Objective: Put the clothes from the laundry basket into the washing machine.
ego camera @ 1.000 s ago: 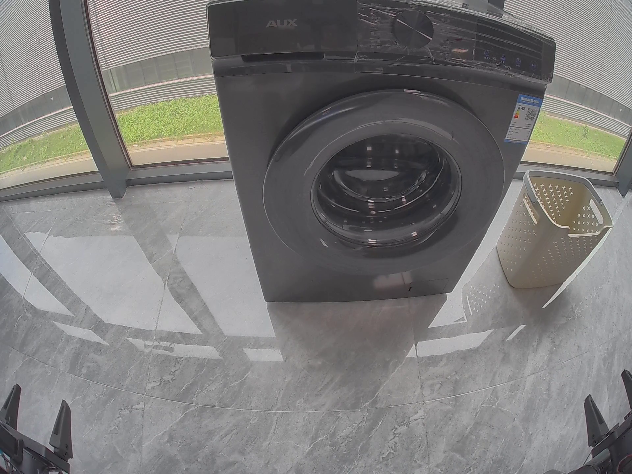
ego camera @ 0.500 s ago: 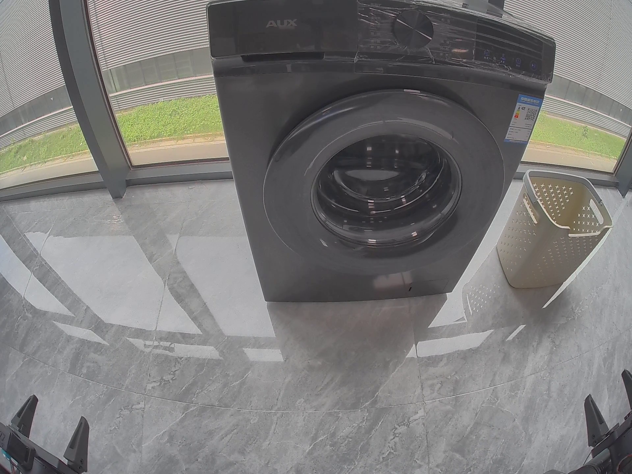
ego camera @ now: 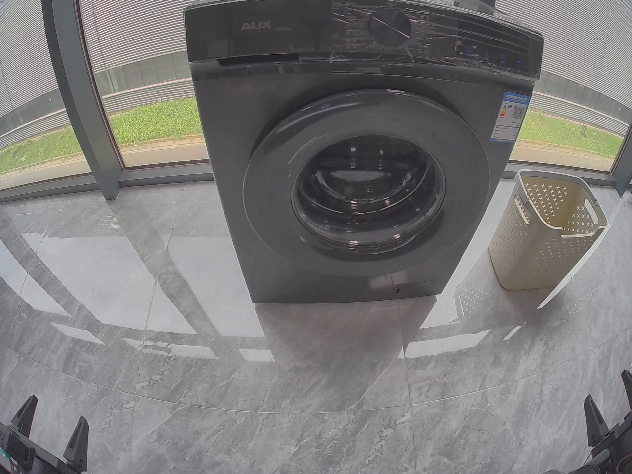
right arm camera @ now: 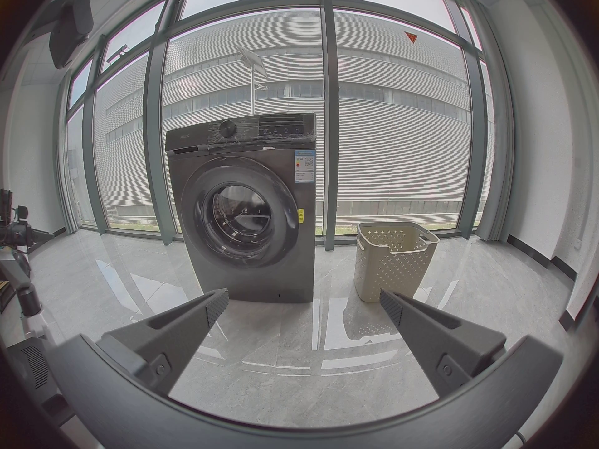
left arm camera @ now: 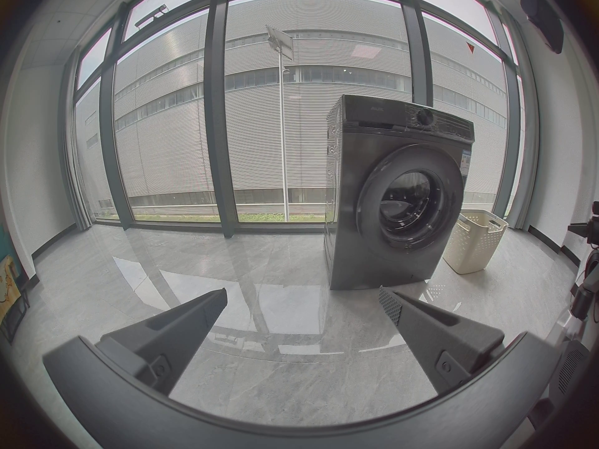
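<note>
Glossy grey floor (ego camera: 197,376) by tall windows (ego camera: 141,60) bears washing machine (ego camera: 365,185) and laundry basket (ego camera: 526,258); left fingers (left arm camera: 168,335), right fingers (right arm camera: 440,338) spread.

Black left gripper (ego camera: 52,422) and black right gripper (ego camera: 609,395): both wide open.
Each sits down low, one at each side, pointing forward. The left one's two pointed fingers (left arm camera: 168,332) are spread far apart, and the right one's fingers (right arm camera: 446,338) are spread just as far.

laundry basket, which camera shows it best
Head view: the laundry basket shows closest, from above, into its open top. Right wrist view shows it whole, side-on. Left wrist view shows it farther off, beside the washing machine.
</note>
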You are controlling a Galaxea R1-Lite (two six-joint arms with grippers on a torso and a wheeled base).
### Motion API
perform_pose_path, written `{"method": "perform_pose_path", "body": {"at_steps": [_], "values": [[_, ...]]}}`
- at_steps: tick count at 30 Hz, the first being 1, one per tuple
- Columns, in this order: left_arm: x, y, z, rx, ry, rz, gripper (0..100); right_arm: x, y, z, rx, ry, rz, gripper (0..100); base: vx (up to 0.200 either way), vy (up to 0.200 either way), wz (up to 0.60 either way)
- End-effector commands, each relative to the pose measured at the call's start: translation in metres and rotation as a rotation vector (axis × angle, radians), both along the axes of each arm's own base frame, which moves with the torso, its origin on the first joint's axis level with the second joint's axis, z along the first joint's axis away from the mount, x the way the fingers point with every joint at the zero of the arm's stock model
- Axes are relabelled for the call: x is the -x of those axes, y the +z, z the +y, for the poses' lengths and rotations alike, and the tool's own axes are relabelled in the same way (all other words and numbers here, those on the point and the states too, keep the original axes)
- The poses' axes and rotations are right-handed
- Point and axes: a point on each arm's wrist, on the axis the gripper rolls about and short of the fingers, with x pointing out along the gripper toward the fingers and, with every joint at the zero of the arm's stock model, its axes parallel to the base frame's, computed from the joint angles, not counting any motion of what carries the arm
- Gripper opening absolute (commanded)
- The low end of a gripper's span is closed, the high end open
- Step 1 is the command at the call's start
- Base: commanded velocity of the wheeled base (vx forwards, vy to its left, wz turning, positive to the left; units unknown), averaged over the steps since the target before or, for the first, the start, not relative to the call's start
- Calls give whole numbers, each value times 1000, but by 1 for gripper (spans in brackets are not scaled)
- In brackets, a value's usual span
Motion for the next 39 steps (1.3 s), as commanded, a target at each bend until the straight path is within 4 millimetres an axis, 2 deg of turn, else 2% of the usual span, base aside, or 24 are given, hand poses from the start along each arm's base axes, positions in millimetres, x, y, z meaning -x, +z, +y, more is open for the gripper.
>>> {"method": "perform_pose_path", "body": {"at_steps": [1, 15, 16, 32, 34, 35, 36, 37, 39], "values": [[-1, -4, 0, 2, 0, 20, 100, -1, -5, 0, 1, 1, 13, 100, 0, -200, 0], [-1, -4, 0, 9, 8, 20, 100, -1, -5, 0, 0, 4, 16, 100, 14, -14, 0], [-1, -4, 0, 12, 8, 19, 100, -1, -5, 0, -4, 1, 15, 0, 200, 0, 0], [-1, -4, 0, 19, 14, 20, 100, 0, -4, 1, -2, 23, -5, 0, 200, 0, 0], [-1, -4, 0, 19, 14, 19, 100, 5, 18, 1, -22, 28, -94, 0, 0, 0, 0], [-1, -4, 0, 19, 14, 20, 100, 15, 50, 1, -47, 29, -185, 0, 0, 0, 0], [-1, -4, 0, 19, 14, 17, 100, 17, 57, 1, -51, 33, -200, 0, 0, 0, 0], [-1, -4, 0, 18, 13, 17, 100, 16, 85, 1, -85, 83, -197, 0, 0, 0, 0], [-1, -4, 0, 15, 13, 18, 100, 4, 86, 3, -140, 209, -92, 0, 0, 0, 0]]}}
